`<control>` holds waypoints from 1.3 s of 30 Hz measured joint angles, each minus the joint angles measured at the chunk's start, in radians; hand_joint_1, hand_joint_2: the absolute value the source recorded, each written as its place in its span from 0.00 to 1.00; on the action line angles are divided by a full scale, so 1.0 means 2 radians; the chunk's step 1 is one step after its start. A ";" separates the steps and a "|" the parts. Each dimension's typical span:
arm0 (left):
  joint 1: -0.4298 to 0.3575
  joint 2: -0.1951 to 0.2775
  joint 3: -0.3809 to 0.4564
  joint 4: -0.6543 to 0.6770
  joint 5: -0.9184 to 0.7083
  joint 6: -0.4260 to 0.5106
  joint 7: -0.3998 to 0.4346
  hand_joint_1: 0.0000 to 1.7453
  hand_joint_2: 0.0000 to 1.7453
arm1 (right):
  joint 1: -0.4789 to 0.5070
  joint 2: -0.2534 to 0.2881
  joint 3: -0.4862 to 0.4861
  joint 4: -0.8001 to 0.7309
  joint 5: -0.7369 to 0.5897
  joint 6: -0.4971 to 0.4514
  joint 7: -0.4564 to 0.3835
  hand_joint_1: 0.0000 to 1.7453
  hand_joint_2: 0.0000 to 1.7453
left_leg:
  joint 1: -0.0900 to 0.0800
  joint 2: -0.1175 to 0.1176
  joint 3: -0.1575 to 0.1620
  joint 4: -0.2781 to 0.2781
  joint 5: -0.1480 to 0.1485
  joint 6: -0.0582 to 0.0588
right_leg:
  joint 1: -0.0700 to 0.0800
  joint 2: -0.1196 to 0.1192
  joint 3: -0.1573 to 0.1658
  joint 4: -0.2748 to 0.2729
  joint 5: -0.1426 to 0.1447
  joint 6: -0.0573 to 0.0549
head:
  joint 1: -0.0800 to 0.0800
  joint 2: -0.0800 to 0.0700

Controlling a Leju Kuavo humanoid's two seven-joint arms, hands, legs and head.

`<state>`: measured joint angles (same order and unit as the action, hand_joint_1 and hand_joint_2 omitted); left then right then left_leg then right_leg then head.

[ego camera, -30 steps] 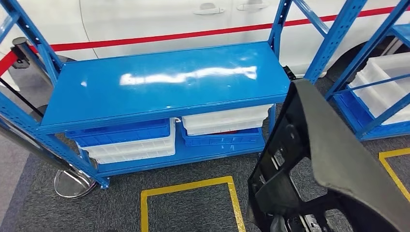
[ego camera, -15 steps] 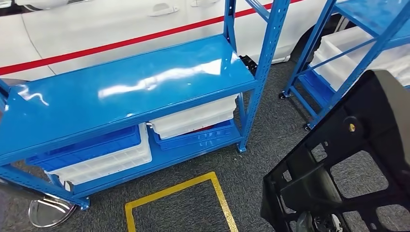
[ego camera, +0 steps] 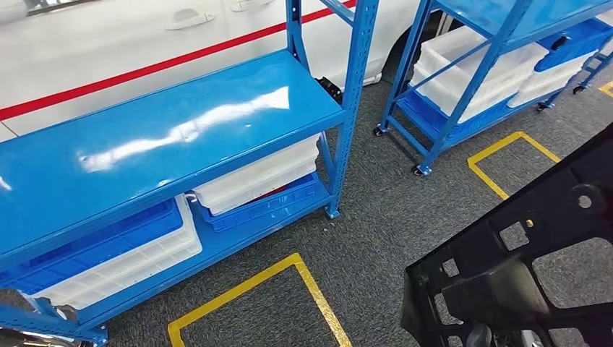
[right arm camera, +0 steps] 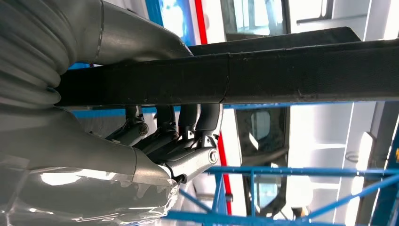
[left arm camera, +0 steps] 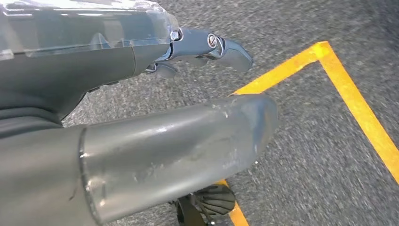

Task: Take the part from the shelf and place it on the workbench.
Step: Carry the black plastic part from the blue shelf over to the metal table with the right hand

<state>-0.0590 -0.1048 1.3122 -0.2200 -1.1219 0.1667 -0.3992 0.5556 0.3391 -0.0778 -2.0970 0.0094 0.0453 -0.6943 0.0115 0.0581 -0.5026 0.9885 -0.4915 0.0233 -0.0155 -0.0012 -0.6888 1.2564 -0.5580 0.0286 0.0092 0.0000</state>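
Note:
A large black plastic part [ego camera: 506, 282], ribbed and full of cut-outs, takes up the lower right of the head view, held above the grey carpet. In the right wrist view my right hand [right arm camera: 155, 141] grips the part's long black edge [right arm camera: 282, 70], thumb on one side and dark fingers [right arm camera: 188, 122] wrapped round the other. My left hand [left arm camera: 108, 66] hangs over the carpet with its fingers [left arm camera: 221, 47] apart from the thumb and nothing in it. A blue rack with a bare, glossy flat top [ego camera: 166, 137] stands ahead on the left.
White and blue bins [ego camera: 253, 177] sit on the rack's lower shelf. A white car [ego camera: 108, 43] with a red stripe stands behind it. A second blue rack on wheels [ego camera: 470, 79] holds white bins at the right. Yellow floor boxes [ego camera: 289, 275] mark the carpet.
The whole picture has shifted: the camera has turned right, so the flat-topped rack lies further left and the second rack has come in. The black part sits lower in the picture.

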 joint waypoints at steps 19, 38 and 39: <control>-0.005 0.014 0.003 0.000 -0.024 -0.001 -0.010 0.00 0.00 | -0.005 0.006 0.017 0.000 0.048 -0.002 0.000 1.00 1.00 | 0.003 -0.061 -0.004 0.023 -0.011 -0.021 | 0.003 0.049 0.051 -0.112 0.051 -0.025 | -0.007 0.000; -0.112 -0.123 -0.088 -0.036 0.068 0.095 -0.007 0.00 0.00 | -0.089 -0.012 0.106 0.098 0.068 -0.033 0.000 1.00 1.00 | -0.009 0.027 -0.010 0.007 0.000 -0.010 | 0.008 -0.027 0.056 -0.124 0.049 -0.019 | -0.003 0.000; -0.112 -0.124 -0.093 -0.037 0.071 0.094 -0.006 0.00 0.00 | -0.090 -0.014 0.113 0.100 0.068 -0.037 0.000 1.00 1.00 | -0.007 0.017 -0.013 0.016 -0.007 -0.013 | 0.006 -0.022 0.056 -0.126 0.051 -0.022 | -0.003 0.000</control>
<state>-0.2830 -0.3533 1.1270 -0.2950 -0.9803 0.3555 -0.4107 0.3755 0.3113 0.1475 -1.8961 0.1463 -0.0282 -0.6940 -0.0032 0.0926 -0.5278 1.0206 -0.5062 -0.0017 -0.0026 -0.0443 -0.5772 1.0048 -0.4567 -0.0158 0.0034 -0.0001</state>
